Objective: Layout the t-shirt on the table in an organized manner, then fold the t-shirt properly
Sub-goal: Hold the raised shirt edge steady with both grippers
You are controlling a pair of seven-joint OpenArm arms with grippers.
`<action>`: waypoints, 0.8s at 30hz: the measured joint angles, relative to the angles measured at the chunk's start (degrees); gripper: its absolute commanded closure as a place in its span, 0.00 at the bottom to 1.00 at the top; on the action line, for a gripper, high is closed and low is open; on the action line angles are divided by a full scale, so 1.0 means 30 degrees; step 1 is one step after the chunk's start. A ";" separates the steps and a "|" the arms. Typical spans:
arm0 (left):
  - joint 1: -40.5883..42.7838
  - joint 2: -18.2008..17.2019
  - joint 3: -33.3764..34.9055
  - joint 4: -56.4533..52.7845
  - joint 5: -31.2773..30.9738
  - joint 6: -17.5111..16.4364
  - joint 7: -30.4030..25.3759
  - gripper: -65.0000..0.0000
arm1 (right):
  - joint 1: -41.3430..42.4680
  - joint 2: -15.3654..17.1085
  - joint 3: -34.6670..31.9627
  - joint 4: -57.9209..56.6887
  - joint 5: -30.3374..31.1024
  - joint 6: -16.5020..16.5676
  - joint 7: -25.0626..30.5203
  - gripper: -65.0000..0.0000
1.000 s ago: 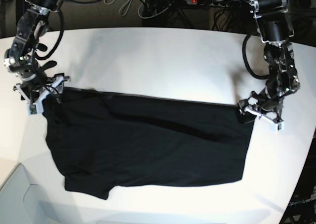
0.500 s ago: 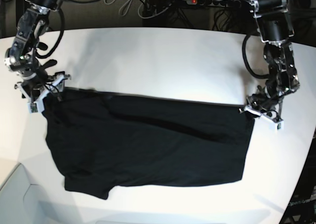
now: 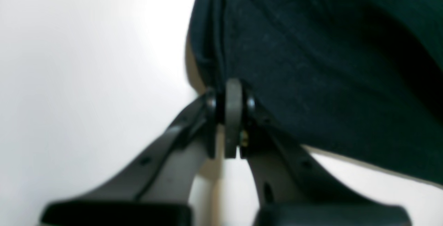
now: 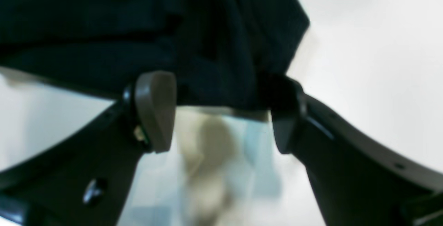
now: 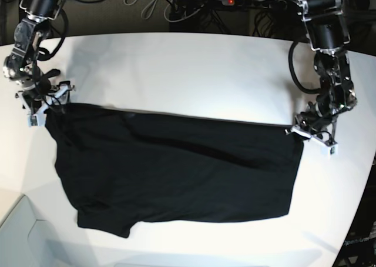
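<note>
Base view: the t-shirt (image 5: 176,173) is spread dark side up across the middle of the table (image 5: 188,73), no print being visible. Its long upper edge runs from about ten o'clock to three o'clock of the tabletop, and a sleeve-like flap hangs at the seven o'clock corner.

The left gripper (image 5: 311,134) is seen at the shirt's three o'clock corner, on the right of this view. Its jaws are pressed together, and in the left wrist view (image 3: 230,115) black cloth (image 3: 311,63) is pinched between the closed tips, bunched into vertical folds just above them. White tabletop (image 3: 86,80) lies to nine o'clock of the fingers.

The right gripper (image 5: 44,102) is placed at the shirt's ten o'clock corner. In the right wrist view (image 4: 221,111) its fingers are held wide apart, with the shirt's edge (image 4: 173,39) lying across the gap and touching both fingertips; the picture is blurred, but the cloth is not gripped. Pale table surface (image 4: 363,63) is visible to three o'clock of that corner.
</note>
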 measured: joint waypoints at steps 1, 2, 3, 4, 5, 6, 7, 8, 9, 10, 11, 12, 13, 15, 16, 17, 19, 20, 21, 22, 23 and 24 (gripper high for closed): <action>0.0000 0.0007 0.0000 0.0000 0.0007 0.0000 0.0007 1.00 | 0.0058 0.0044 0.0000 -0.0124 0.0015 0.0000 0.0058 0.35; 0.0007 0.0007 0.0000 0.0000 0.0000 0.0000 0.0007 1.00 | 0.0117 0.0051 0.0000 -0.0262 0.0058 0.0000 0.0102 0.35; 0.0015 0.0007 0.0000 0.0000 0.0007 -0.0007 0.0015 1.00 | 0.0168 0.0066 0.0000 -0.0408 0.0066 0.0000 0.0240 0.35; 0.0007 0.0007 -0.0007 0.0000 0.0007 -0.0007 0.0015 1.00 | 0.0189 0.0066 0.0000 -0.0510 0.0066 0.0000 0.0335 0.35; 0.0007 0.0007 0.0000 0.0000 0.0007 0.0000 0.0015 1.00 | 0.0211 0.0073 0.0000 -0.0597 0.0087 0.0000 0.0357 0.36; 0.0007 0.0000 -0.0007 0.0000 0.0007 0.0000 0.0007 1.00 | 0.0211 0.0102 0.0000 -0.0685 0.0146 0.0000 0.0408 0.37; 0.0007 0.0000 0.0000 0.0000 0.0007 0.0000 0.0015 1.00 | 0.0211 0.0102 0.0000 -0.0699 0.0138 0.0000 0.0481 0.40; 0.0015 0.0007 0.0000 0.0000 0.0007 -0.0007 0.0015 1.00 | 0.0204 0.0102 0.0000 -0.0699 0.0138 0.0000 0.0495 0.45; 0.0015 0.0007 0.0000 0.0000 0.0000 -0.0007 0.0015 1.00 | 0.0182 0.0102 0.0000 -0.0678 0.0138 0.0000 0.0466 0.52; 0.0015 0.0007 0.0000 0.0000 0.0007 -0.0007 0.0015 1.00 | 0.0160 0.0102 0.0000 -0.0678 0.0138 0.0000 0.0474 0.57; 0.0007 0.0000 0.0000 0.0000 0.0007 -0.0007 0.0015 1.00 | 0.0153 0.0102 0.0000 -0.0678 0.0146 0.0000 0.0495 0.64; 0.0015 0.0000 -0.0007 0.0000 0.0007 0.0000 0.0007 1.00 | 0.0146 0.0102 -0.0007 -0.0678 0.0146 0.0000 0.0510 0.70; 0.0022 0.0000 0.0000 0.0000 0.0007 -0.0007 0.0015 1.00 | 0.0146 0.0102 -0.0044 -0.0685 0.0160 0.0000 0.0510 0.78; 0.0051 0.0000 0.0000 0.0000 0.0000 -0.0007 0.0015 1.00 | 0.0117 0.0102 -0.0095 -0.0699 0.0423 0.0007 0.0452 0.90; 0.0058 0.0000 0.0000 0.0000 0.0000 -0.0007 0.0015 1.00 | 0.0109 0.0102 -0.0095 -0.0699 0.0437 0.0007 0.0444 0.95; 0.0058 0.0000 0.0000 0.0000 0.0000 0.0000 0.0015 1.00 | 0.0095 0.0095 -0.0095 -0.0699 0.0437 0.0007 0.0459 0.99; 0.0058 0.0000 0.0000 0.0000 0.0007 -0.0007 0.0015 1.00 | -0.0095 0.0095 -0.0117 -0.0634 0.0452 0.0007 0.0539 1.00; 0.0058 0.0000 0.0000 0.0000 0.0000 -0.0007 0.0015 1.00 | -0.0182 0.0102 -0.0131 -0.0568 0.0495 0.0007 0.0583 1.00; 0.0109 0.0000 0.0000 0.0000 0.0000 0.0000 0.0015 1.00 | -0.0233 0.0102 -0.0131 -0.0568 0.0503 0.0007 0.0619 1.00; 0.0168 0.0000 0.0000 0.0022 -0.0007 -0.0007 0.0015 1.00 | -0.0226 0.0102 -0.0131 -0.0568 0.0495 0.0007 0.0612 1.00; 0.0262 0.0000 0.0000 0.0058 -0.0007 -0.0007 0.0015 1.00 | -0.0226 0.0102 -0.0131 -0.0568 0.0495 0.0007 0.0590 1.00; 0.0342 0.0000 0.0000 0.0109 0.0000 -0.0007 0.0022 1.00 | -0.0219 0.0102 -0.0124 -0.0568 0.0495 0.0007 0.0583 1.00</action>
